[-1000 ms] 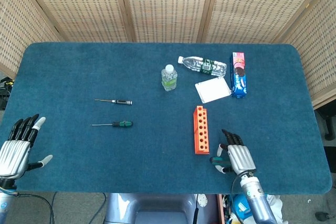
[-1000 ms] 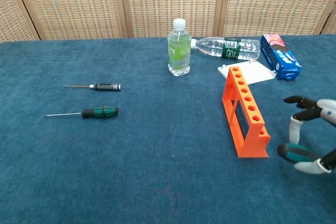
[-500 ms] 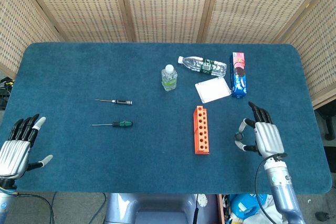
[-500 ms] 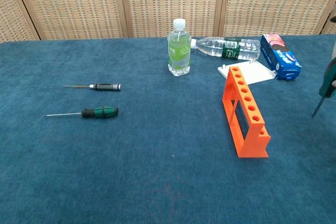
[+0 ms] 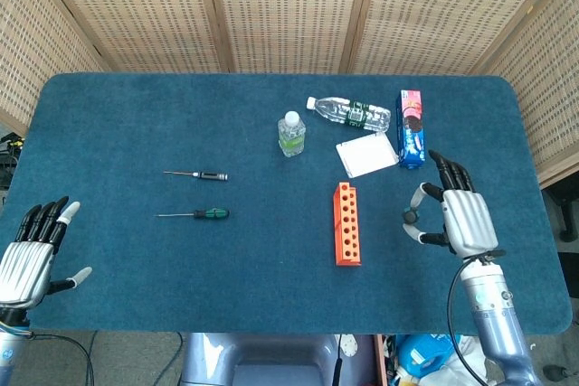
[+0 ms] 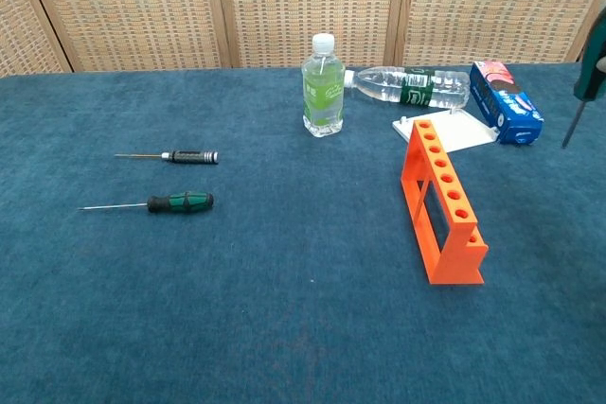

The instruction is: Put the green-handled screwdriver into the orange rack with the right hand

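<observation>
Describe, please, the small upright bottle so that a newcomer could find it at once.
On the blue table, look at the far cluster behind the orange rack. The upright bottle stands at its left end, with a white cap and green label; its neighbouring water bottle lies on its side.

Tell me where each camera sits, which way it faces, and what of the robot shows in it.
Head view: high above the near edge, looking steeply down on the table; both the left hand and right hand show.
Chest view: low at the near edge, looking across toward the wicker screens; only a green-handled screwdriver held at the right edge shows.
Shared: orange rack, bottles, screwdrivers.
</observation>
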Robot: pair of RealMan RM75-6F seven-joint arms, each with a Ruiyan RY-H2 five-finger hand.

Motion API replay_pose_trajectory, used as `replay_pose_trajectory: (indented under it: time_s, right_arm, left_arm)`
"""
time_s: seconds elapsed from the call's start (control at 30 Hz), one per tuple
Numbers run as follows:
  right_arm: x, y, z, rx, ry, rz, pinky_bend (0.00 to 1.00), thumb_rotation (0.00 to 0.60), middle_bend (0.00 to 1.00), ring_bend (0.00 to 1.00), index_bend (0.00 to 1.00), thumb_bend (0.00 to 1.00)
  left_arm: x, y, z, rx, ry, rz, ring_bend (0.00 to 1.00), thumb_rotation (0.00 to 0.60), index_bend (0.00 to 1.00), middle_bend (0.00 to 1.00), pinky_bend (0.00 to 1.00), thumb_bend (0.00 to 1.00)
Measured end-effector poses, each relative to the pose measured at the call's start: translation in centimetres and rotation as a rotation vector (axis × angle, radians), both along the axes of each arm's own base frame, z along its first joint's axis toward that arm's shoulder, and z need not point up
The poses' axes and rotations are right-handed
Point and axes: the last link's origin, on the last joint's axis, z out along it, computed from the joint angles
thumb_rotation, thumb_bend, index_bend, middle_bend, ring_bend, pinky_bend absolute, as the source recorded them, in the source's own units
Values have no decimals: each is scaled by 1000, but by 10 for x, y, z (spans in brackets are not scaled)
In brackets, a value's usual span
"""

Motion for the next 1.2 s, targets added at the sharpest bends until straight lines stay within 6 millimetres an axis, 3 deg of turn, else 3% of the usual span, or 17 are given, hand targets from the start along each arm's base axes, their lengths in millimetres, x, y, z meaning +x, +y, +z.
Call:
replay_pose_trajectory:
  time_s: [0.43, 1.2]
  right_arm:
    - [46, -9, 8, 83, -75, -7, 0, 600, 0, 0, 636, 189]
    - [82, -23, -1, 177, -214, -94, 0, 600, 0, 0, 636, 189]
  left_arm:
    - [4, 3, 6, 27, -19, -21, 0, 600, 0, 0, 0, 0]
    - [2, 4, 9, 34, -28, -19, 0, 600, 0, 0, 0, 0]
